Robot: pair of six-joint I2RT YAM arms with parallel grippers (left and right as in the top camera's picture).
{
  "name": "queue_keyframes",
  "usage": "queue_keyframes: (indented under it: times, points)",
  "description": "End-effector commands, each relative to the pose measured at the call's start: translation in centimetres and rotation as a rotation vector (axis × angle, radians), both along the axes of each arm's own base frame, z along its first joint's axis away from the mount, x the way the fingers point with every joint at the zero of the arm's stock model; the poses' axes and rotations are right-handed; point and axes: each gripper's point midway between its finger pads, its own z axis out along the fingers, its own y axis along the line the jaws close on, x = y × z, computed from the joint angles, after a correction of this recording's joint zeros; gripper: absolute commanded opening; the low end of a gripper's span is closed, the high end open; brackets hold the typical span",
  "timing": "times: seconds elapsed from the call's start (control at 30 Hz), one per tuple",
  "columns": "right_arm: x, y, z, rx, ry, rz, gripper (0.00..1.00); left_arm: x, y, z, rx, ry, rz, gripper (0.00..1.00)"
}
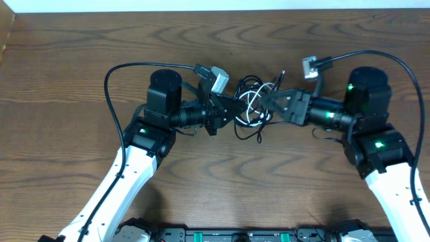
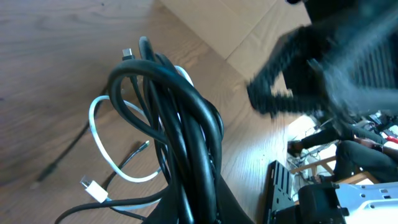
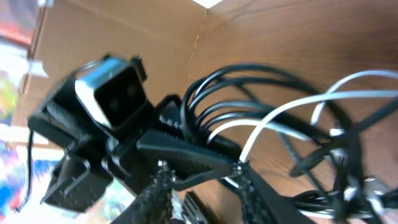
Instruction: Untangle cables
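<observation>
At the centre of the frame the cables [image 1: 250,104] are held partly off the table [image 1: 80,40], probably so the loops can be drawn apart. The left gripper [image 1: 230,109] appears pinched on the black loops. The right gripper [image 1: 272,101] faces it with its 2 fingers [image 3: 158,193] spread, gripping nothing visible.

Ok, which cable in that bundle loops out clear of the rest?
The white cable: thin, its loop arcs out beside the thicker, tightly wound black cables.
</observation>
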Motion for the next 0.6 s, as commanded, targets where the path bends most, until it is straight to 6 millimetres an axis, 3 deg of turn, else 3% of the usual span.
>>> queue_keyframes:
  times: [0.0,0.1,0.2,0.57]
  points:
    - [-0.8,1.1,-0.4,-0.064,-0.067,0.032,0.37,0.1,-0.1,1.0,-0.009,-0.041,-0.006,0.08]
    - [-0.9,0.4,-4.0,-0.220,-0.005,-0.037,0.35,0.1,0.0,1.0,-0.011,-0.034,-0.003,0.08]
    - [-1.2,-0.8,-6.2,-0.315,0.064,-0.093,0.31,0.1,0.0,1.0,-0.021,0.008,0.007,0.08]
    - [-1.0,-0.1,-5.2,-0.304,-0.029,-0.043,0.39,0.0,-0.1,1.0,-0.037,0.070,0.022,0.08]
